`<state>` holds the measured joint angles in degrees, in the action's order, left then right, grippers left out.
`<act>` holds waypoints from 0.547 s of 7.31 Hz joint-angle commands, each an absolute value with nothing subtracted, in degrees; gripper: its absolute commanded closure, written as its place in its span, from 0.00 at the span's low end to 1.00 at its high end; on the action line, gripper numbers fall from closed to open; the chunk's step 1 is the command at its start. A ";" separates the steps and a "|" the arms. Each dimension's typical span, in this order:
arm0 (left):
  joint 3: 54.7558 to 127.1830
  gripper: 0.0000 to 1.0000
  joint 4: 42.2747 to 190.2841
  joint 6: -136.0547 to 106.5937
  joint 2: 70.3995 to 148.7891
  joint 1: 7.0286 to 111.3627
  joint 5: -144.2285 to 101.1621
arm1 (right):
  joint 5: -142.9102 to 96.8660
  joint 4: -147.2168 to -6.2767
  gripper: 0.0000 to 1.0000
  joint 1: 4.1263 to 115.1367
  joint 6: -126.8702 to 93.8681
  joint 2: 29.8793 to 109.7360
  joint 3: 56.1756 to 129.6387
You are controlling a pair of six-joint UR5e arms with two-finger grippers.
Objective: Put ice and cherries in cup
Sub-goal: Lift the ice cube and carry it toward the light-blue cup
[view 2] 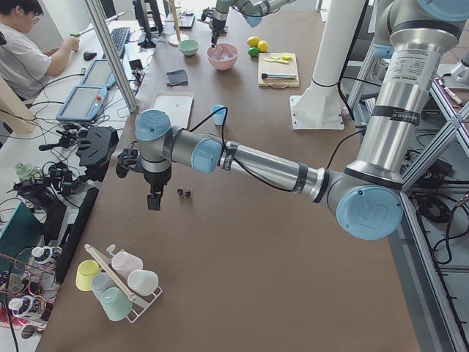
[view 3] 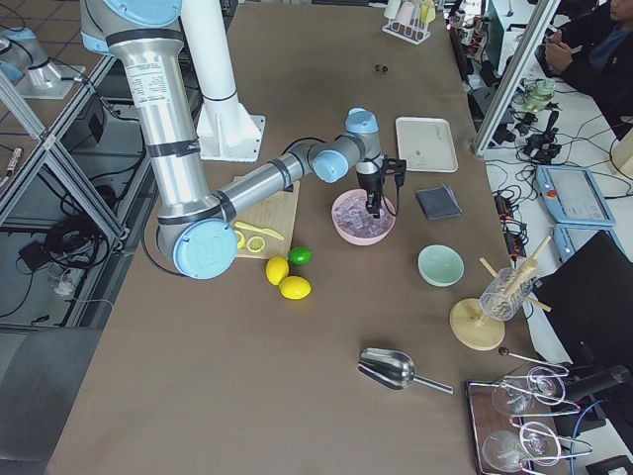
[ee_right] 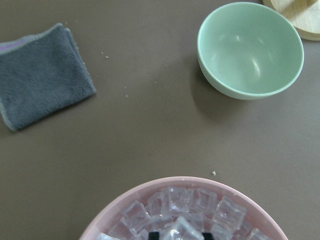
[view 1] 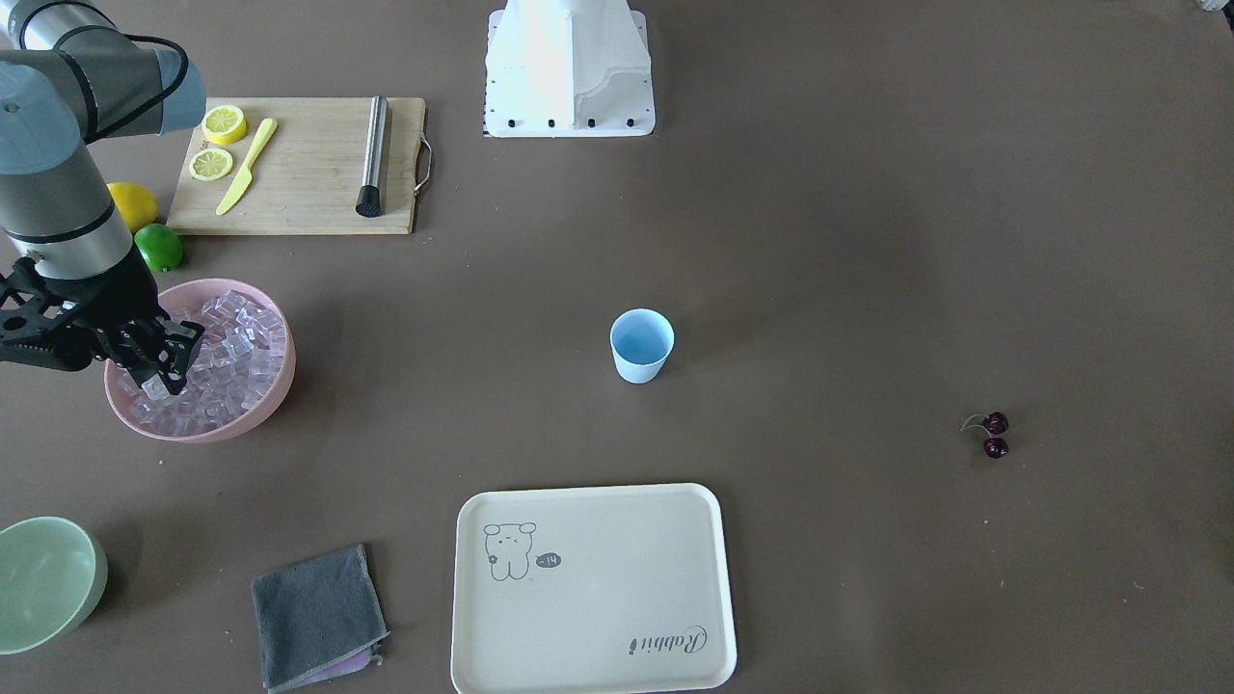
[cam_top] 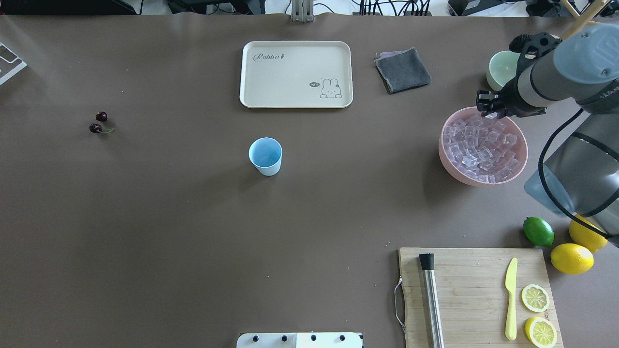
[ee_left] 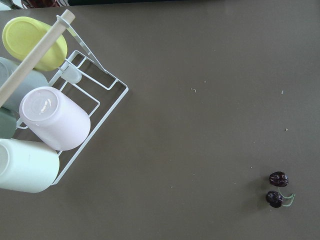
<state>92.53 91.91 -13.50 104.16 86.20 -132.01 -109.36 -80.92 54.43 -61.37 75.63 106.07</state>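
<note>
The pale blue cup stands upright and empty mid-table, also in the overhead view. The ice fills a pink bowl. My right gripper holds an ice cube above the bowl. In the right wrist view its tips sit close on either side of one ice cube. The cherries lie on the table far from the cup, also in the left wrist view. My left gripper hangs above the table beside the cherries. It shows only in the exterior left view, so I cannot tell its state.
A cream tray, a grey cloth and a pale green bowl lie along the far side. A cutting board holds lemon slices, a yellow knife and a metal muddler. A lime and lemons sit beside it. A cup rack stands near the left arm.
</note>
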 commanded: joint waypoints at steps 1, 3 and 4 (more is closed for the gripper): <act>92.55 0.02 91.85 -13.54 104.41 86.22 -132.01 | -112.94 -80.86 1.00 57.48 -61.43 73.83 109.76; 92.55 0.02 91.85 -13.54 104.07 86.13 -132.01 | -113.03 -80.86 1.00 57.22 -62.22 66.83 109.16; 92.98 0.02 91.85 -13.62 103.89 86.22 -132.10 | -112.94 -80.34 1.00 57.04 -62.31 63.93 108.64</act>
<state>92.63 91.85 -13.55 104.14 86.16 -132.03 -112.93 -80.75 57.21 -62.11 67.79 109.06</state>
